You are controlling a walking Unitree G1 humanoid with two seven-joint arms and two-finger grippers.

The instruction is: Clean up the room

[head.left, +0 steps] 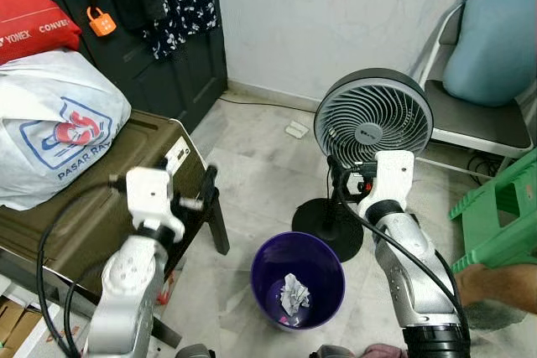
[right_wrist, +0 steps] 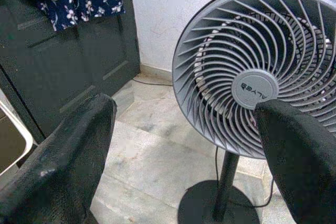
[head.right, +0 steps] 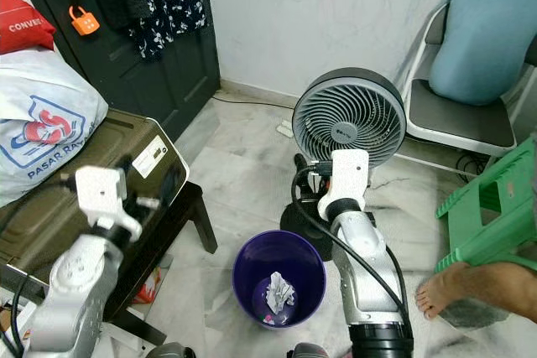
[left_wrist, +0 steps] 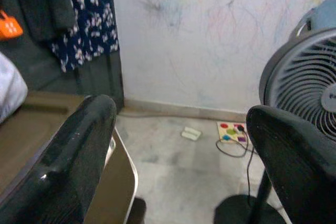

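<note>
We are holding both arms raised over the floor, each end effector empty with its two black fingers spread wide: the left end effector (left_wrist: 173, 156) is pointing past the olive case (head.left: 101, 199) toward the wall, and the right end effector (right_wrist: 184, 156) is looking straight at the standing fan (head.left: 373, 119). Below and between them the purple bin (head.left: 298, 278) is sitting on the marble floor (head.left: 252, 165), already holding a crumpled paper (head.left: 294, 293). To do the next step well, we judge that we should be scanning for further litter before lowering either arm (a small white scrap (head.left: 296, 129) is lying near the wall, well beyond both end effectors). Reaching it likely calls for walking forward around the fan's base, while keeping clear of the person's foot (head.right: 449, 287) beside the green stool (head.left: 499, 215).
</note>
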